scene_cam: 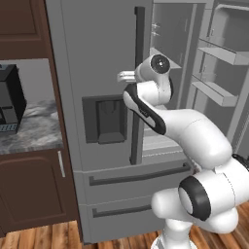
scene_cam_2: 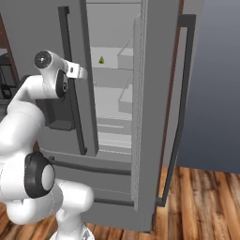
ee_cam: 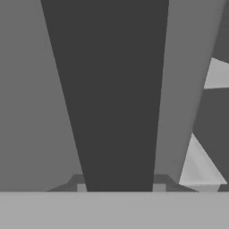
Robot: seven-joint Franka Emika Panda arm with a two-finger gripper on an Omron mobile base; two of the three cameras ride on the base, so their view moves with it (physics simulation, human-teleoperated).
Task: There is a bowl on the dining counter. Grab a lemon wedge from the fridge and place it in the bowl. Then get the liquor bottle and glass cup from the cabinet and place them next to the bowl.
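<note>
So basically we're right at the start of this one. The fridge [scene_cam_2: 117, 140] has its right-hand door [scene_cam_2: 159, 108] swung open, and the lemon wedge [scene_cam_2: 101, 59] is sitting on an upper shelf inside, tiny and greenish, nobody touching it. Bowl, liquor bottle and glass cup aren't anywhere I can spot from here, so as far as I can judge every part of the job is left to do.

Odd bit: the gripper [ee_cam: 118, 188] is up against the dark vertical handle [scene_cam: 138, 82] of the closed left door. Through the hand camera that handle bar runs straight between the two fingertips [ee_cam: 81, 187], one either side. Whether they're actually clamped on it or just straddling it, I can't tell.

Lemon-wise, the wedge lies deeper in the fridge, off to the gripper's right at about the same height, well apart from it, with the closed door's edge in between.
</note>
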